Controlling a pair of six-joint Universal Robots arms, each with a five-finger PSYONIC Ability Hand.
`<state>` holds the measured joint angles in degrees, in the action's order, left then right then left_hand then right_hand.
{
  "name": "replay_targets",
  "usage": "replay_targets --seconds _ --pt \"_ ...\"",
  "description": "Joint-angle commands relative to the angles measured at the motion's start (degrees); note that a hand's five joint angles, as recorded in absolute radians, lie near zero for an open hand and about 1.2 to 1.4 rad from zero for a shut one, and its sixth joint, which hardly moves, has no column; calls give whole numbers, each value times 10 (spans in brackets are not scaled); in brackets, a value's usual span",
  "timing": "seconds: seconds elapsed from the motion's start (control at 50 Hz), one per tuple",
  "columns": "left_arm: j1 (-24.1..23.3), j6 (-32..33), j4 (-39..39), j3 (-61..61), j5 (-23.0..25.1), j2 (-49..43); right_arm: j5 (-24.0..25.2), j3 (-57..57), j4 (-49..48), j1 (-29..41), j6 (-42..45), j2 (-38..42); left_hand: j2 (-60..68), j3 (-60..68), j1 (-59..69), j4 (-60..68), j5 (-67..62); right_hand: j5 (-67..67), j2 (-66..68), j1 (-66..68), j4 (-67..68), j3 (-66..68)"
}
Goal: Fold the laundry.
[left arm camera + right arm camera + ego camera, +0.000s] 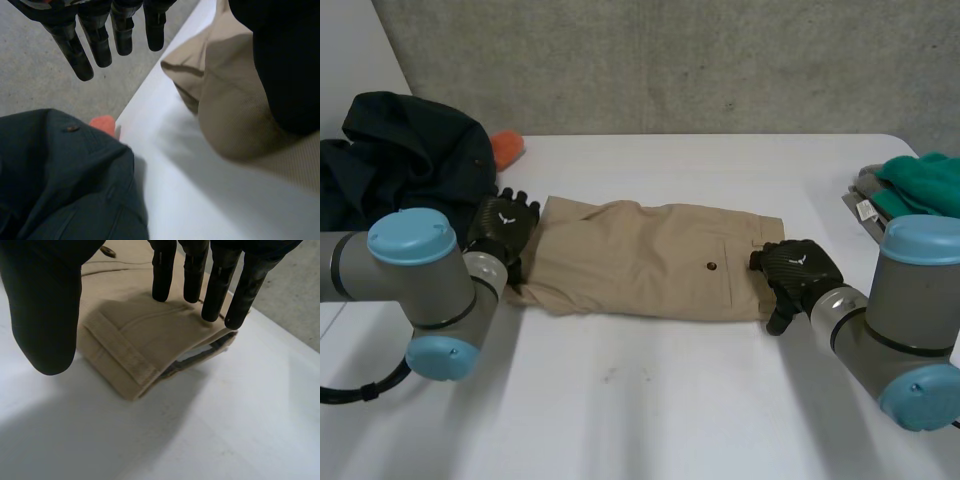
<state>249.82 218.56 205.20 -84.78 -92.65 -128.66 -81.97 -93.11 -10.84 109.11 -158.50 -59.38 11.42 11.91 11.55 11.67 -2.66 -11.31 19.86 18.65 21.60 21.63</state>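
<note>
White table (650, 400) ran beneath both arms, with a grey concrete wall (670, 60) behind it. Tan shorts (640, 260) lay flat between the two hands, folded lengthwise, smooth apart from soft creases, with the waistband under the right hand (798, 270) and the leg ends under the left hand (503, 225). A dark garment (400, 150) was heaped beyond the left hand, and a teal cloth (925, 185) sat well off past the right hand, on something grey.

The left wrist view showed that hand's fingers (100, 45) straight, spread and clear of the cloth, with the thumb over the tan fabric, gripping nothing. It also showed an orange item (102, 123) tucked against the dark garment, just off the fingertips.

The right wrist view showed that hand's fingers (162, 275) straight above the waistband corner (125, 355), thumb held wide, nothing pinched. At the fingertips the doubled waistband gaped slightly and a white label (192, 354) peeked from inside, a detail the head view hid. A small dark button (712, 266) sat on the pocket just beside the right hand.
</note>
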Motion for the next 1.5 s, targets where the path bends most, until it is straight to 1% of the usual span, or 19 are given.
replay_targets --seconds 0.02,0.1,0.18,0.2,0.32,0.42,0.52,0.62,0.72,0.94,1.02,1.12,1.22,1.24,1.3,1.38,1.44,1.46,1.5 --pt "-6 11 -2 -43 -6 51 -15 3 -43 0 20 27 -14 -19 -15 -17 27 -111 126 138 109 108" --pt "-10 6 -2 -69 -6 96 -16 4 -58 0 38 38 -14 -19 -15 -17 27 -192 206 219 189 189" --pt "-21 -32 -3 -86 -7 145 -13 1 -60 -7 51 36 -14 -19 -15 -17 27 -560 574 586 557 556" --pt "-22 -43 -3 -88 -7 154 -13 -1 -59 -7 52 32 -14 -19 -15 -17 27 -587 601 613 584 583" --pt "-24 -103 -8 -108 -6 212 -13 -30 -50 -23 57 -18 -14 -19 -15 -17 27 -587 601 614 584 584" --pt "-22 -110 -14 -127 -6 242 -4 -70 -39 -102 92 -98 -14 -19 -15 -17 27 -587 601 614 584 584" --pt "-21 -111 -17 -147 -5 265 7 -79 -5 -166 214 -123 -14 -19 -15 -17 27 -587 601 614 584 584" --pt "-22 -111 -17 -161 -5 274 8 -67 6 -167 315 -133 -14 -19 -15 -17 27 -587 601 614 584 584" --pt "-24 -112 -18 -163 -6 275 16 -38 1 -101 352 -154 -14 -19 -15 -17 27 -587 601 614 584 584" --pt "-31 -142 -35 -164 -6 284 23 21 -13 22 323 -137 -14 -19 -15 -17 27 -587 601 614 584 584" --pt "-30 -156 -35 -161 -6 286 89 34 -61 130 333 -98 -14 -19 -15 -17 27 -587 601 614 584 584" --pt "-31 -161 -33 -160 -9 289 173 38 -88 190 336 -22 -14 -19 -15 -17 27 -587 601 614 584 584" --pt "-31 -175 -32 -157 -10 291 197 66 -93 228 340 49 -14 -19 -15 -17 27 -587 601 614 584 584" --pt "-30 -181 -31 -152 -10 291 192 77 -93 234 339 63 -14 -19 -15 -17 27 -526 540 553 523 523" --pt "-28 -186 -30 -147 -10 291 169 87 -94 236 328 65 -14 -19 -15 -17 27 -14 28 40 11 10" --pt "-32 -192 -28 -123 -10 288 81 80 -93 233 230 28 -14 -19 -15 -17 27 113 -99 -86 -116 -116" --pt "-40 -206 -27 -100 -11 285 67 65 -93 217 111 -31 -14 -19 -15 -17 27 113 -99 -86 -116 -116" --pt "-45 -211 -27 -92 -11 283 67 44 -90 202 20 -74 -14 -19 -15 -17 27 113 -99 -86 -116 -116" --pt "-62 -230 -26 -65 -12 273 68 28 -91 188 -68 -113 -14 -19 -15 -17 27 113 -99 -86 -116 -116"
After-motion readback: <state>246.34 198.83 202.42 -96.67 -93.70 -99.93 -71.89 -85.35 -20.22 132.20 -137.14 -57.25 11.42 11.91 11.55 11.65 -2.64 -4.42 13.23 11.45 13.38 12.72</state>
